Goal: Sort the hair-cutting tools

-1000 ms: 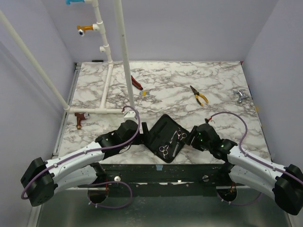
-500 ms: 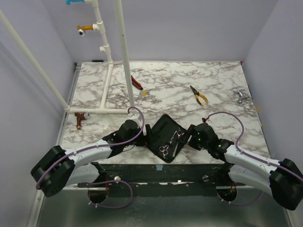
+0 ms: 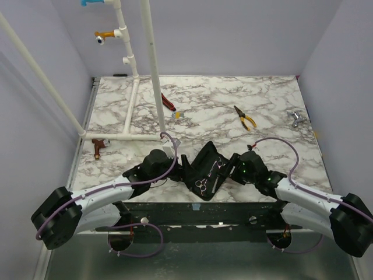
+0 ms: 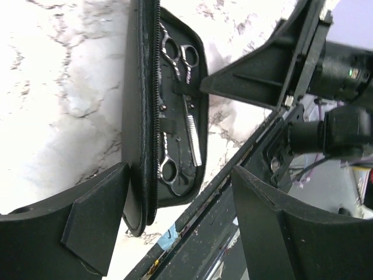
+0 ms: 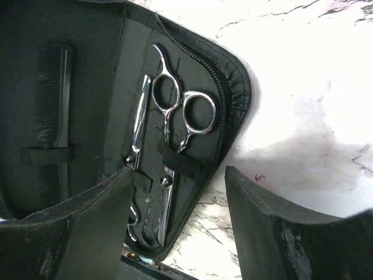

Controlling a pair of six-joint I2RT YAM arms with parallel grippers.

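Observation:
A black zip case [image 3: 201, 166] lies open near the table's front edge. In the right wrist view it holds two silver scissors [image 5: 178, 114] under elastic straps and a black comb [image 5: 52, 111] in its other half. My left gripper [image 3: 178, 164] is open at the case's left flap, which stands tilted up [image 4: 143, 116]. The flap's zip edge lies between its fingers [image 4: 93, 227], and the scissors [image 4: 180, 58] show beyond. My right gripper [image 3: 231, 169] is open and empty, and the case's right edge lies between its fingers [image 5: 285, 233].
Yellow-handled pliers [image 3: 245, 118] and a red-and-black-handled tool [image 3: 168, 102] lie farther back. A white pipe frame [image 3: 150, 64] stands at the left with a brown fitting [image 3: 97, 147]. A metal fitting [image 3: 296, 119] sits at the right edge. The table's front rail [image 4: 233, 192] is just in front of the case.
My left gripper has moved right up to the case, and the left flap has lifted from flat to tilted. My right gripper has edged left toward the case.

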